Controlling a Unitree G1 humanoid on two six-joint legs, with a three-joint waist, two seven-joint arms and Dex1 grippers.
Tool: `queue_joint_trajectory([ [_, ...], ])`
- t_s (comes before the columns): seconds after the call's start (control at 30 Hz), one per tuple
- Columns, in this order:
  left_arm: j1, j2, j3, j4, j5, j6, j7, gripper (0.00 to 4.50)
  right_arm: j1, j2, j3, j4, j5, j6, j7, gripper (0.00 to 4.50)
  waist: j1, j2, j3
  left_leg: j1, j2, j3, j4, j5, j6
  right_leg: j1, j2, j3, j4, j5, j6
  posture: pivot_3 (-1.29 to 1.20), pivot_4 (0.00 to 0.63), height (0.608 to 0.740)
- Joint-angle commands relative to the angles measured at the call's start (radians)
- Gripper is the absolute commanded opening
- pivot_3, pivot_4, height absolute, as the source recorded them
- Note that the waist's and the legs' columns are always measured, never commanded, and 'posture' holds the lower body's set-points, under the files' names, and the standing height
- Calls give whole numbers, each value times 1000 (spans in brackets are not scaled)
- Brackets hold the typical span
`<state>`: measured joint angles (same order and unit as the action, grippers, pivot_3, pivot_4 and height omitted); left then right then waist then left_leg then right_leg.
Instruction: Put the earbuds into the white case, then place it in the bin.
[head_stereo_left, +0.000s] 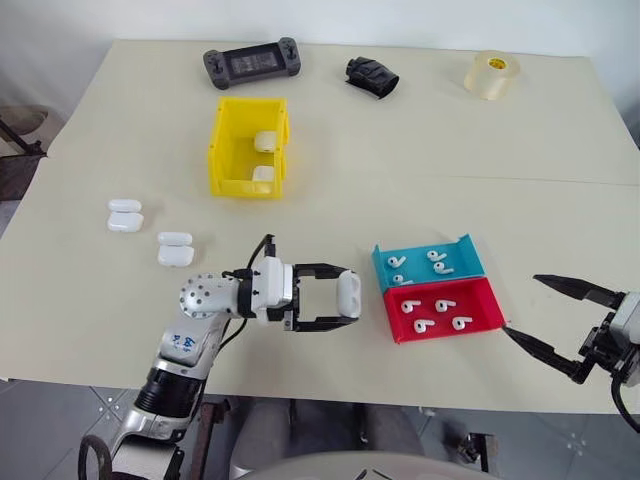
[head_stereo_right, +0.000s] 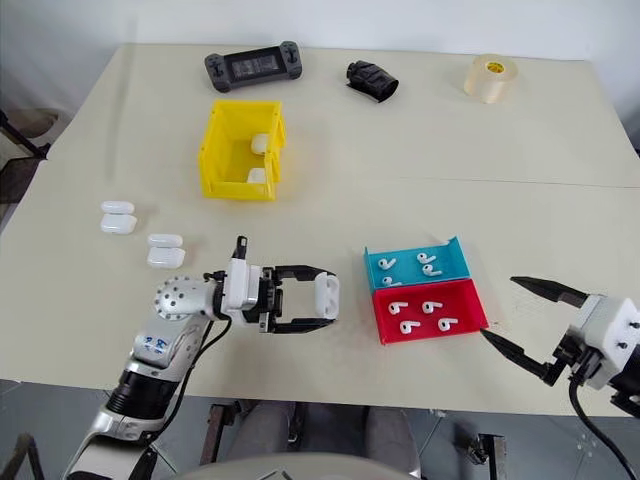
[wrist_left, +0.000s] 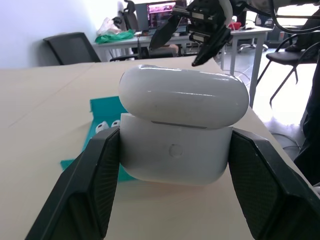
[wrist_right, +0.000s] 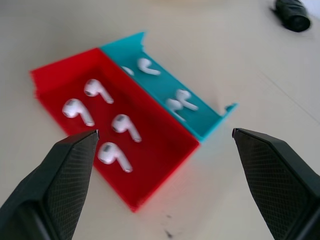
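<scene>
My left gripper (head_stereo_left: 345, 297) points toward the trays and is shut on a white case (head_stereo_left: 349, 295), held just above the table. In the left wrist view the case (wrist_left: 182, 130) sits between both fingers (wrist_left: 100, 175), and its lid looks slightly raised. Several earbuds (head_stereo_left: 445, 304) lie in the red tray (head_stereo_left: 445, 329) and several more (head_stereo_left: 441, 266) in the blue tray (head_stereo_left: 378, 262) just beyond the case. My right gripper (head_stereo_left: 520, 304) stands open and empty to the right of the trays, aimed at them (wrist_right: 165, 132). The yellow bin (head_stereo_left: 222, 150) at the back left holds two cases.
Two more white cases (head_stereo_left: 125, 215) (head_stereo_left: 175, 249) lie on the table to the left of my left arm. Along the far edge are a game controller (head_stereo_left: 252, 65), a black object (head_stereo_left: 371, 76) and a tape roll (head_stereo_left: 491, 74).
</scene>
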<state>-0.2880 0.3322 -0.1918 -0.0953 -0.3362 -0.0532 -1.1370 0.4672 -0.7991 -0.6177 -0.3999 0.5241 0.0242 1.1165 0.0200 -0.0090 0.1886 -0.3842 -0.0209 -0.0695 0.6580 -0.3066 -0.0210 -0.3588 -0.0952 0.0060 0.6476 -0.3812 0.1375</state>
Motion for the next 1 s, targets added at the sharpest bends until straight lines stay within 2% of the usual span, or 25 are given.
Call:
queue_joint_trajectory([
  [0.03,-7,-14,-6,4,-16,-24,7,2853,15,-92,-10,-161,16,159,-40,4500,0,1,-1,0,0,0,0,0,0,0,0,0,0,0,0,0,150,740],
  [0.27,6,-90,-36,11,-36,-81,8,2853,-27,-360,54,-387,10,536,-91,4500,9,1,-1,-2,-1,-2,4,-1,1,1,-1,-1,-1,1,1,0,150,740],
  [0.4,24,-122,-44,-1,-68,-110,-8,2853,-27,-445,78,-426,-52,592,-55,4500,11,1,-1,-3,-1,-2,5,-2,3,2,-1,-1,-3,1,2,0,150,740],
  [0.53,32,-188,-60,-92,-181,-44,13,2853,-73,-564,152,-421,-138,611,-28,4500,7,1,-1,-3,-2,-1,5,-2,4,2,-2,0,-3,1,3,0,150,740],
  [1.0,21,-97,-28,-199,-242,99,20,2853,-388,-624,495,-395,-217,666,-72,4500,5,1,-1,-3,-1,-2,5,-2,4,1,-2,0,-4,1,3,0,150,740],
])
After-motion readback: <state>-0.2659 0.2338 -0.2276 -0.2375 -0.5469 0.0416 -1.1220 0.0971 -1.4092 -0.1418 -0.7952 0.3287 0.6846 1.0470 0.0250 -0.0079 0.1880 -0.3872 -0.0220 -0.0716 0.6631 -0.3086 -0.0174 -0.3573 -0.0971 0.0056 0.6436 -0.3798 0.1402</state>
